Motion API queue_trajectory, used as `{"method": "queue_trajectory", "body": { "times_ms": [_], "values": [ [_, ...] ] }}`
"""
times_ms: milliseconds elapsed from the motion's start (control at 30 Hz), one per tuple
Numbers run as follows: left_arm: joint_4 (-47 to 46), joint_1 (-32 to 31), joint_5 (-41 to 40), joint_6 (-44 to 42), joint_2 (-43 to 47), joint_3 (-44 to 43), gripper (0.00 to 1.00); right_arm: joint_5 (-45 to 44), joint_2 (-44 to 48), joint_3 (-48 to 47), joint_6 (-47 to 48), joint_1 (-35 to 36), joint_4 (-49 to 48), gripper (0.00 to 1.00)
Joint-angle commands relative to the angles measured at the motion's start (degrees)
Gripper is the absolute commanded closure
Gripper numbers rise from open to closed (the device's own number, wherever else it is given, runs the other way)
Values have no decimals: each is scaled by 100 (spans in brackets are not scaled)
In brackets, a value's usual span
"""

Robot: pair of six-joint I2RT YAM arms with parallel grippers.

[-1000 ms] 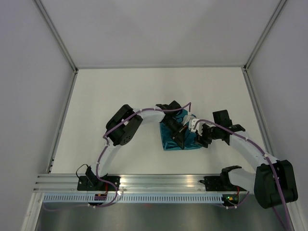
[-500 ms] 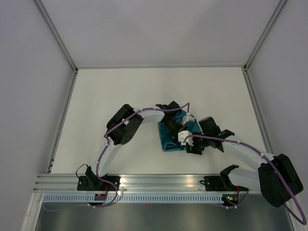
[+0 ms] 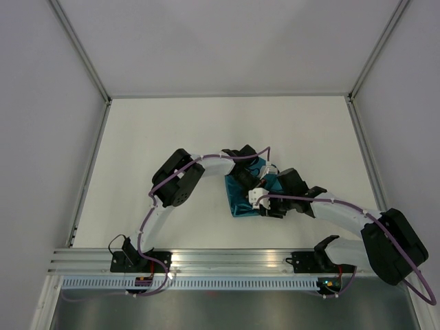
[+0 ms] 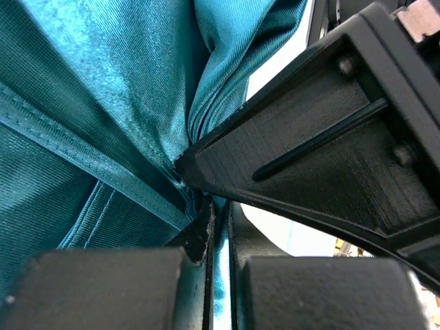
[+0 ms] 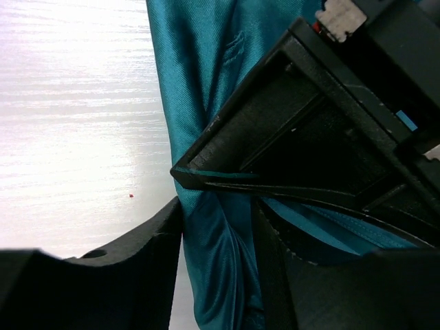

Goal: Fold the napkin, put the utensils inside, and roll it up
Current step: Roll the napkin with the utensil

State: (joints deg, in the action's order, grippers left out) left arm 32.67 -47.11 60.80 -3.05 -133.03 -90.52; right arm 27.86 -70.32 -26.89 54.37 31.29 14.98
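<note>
The dark teal napkin [image 3: 240, 201] lies bunched in the middle of the white table, between both grippers. My left gripper [image 3: 249, 182] is shut on a thin fold of the napkin [image 4: 103, 103], which shows as a sliver between its jaws [image 4: 218, 206]. My right gripper [image 3: 267, 201] comes in from the right and its jaws are closing around a thicker bunch of the napkin [image 5: 199, 82], right below the left gripper's fingers [image 5: 309, 137]. The right gripper's black body [image 4: 330, 137] fills the left wrist view's right side. No utensils are in view.
The white table [image 3: 172, 130] is walled by pale panels on the left, back and right. An aluminium rail [image 3: 206, 258] with the arm bases runs along the near edge. The two arms are crowded together over the napkin.
My right gripper has swung left and in, from beside the napkin's right edge onto the cloth just under the left gripper. The left gripper has held still on the napkin.
</note>
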Motion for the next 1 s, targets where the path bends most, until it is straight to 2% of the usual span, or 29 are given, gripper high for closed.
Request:
{"method": "queue_trajectory", "body": {
  "times_ms": [0, 133, 167, 233, 367, 500, 600, 800, 967],
  "values": [
    [91, 9, -252, -46, -21, 149, 94, -316, -201, 44, -32, 26, 39, 53],
    [65, 27, -270, -47, 40, 149, 90, -228, -271, -131, -14, 18, 312, 68],
    [47, 35, -279, -47, 75, 149, 86, -219, -315, -158, -14, 26, 399, 73],
    [-23, 71, -331, -12, 119, 149, 78, -158, -411, -220, -23, 26, 479, 75],
    [-172, 141, -384, 59, 269, 149, 72, -70, -649, -386, -49, 18, 724, 81],
    [-462, 316, -463, 243, 549, 210, 67, 53, -886, -562, -49, 18, 953, 83],
    [-831, 492, -534, 682, 786, 307, 66, 158, -1018, -597, -67, 18, 1033, 83],
    [-2113, 923, -903, 1578, 1375, 973, 66, 510, -1308, -790, -67, -123, 1208, 84],
    [-3912, 1134, -1798, 2185, 2465, 2283, 66, 1036, -1782, -1229, 161, -543, 1735, 84]
  ]
}}
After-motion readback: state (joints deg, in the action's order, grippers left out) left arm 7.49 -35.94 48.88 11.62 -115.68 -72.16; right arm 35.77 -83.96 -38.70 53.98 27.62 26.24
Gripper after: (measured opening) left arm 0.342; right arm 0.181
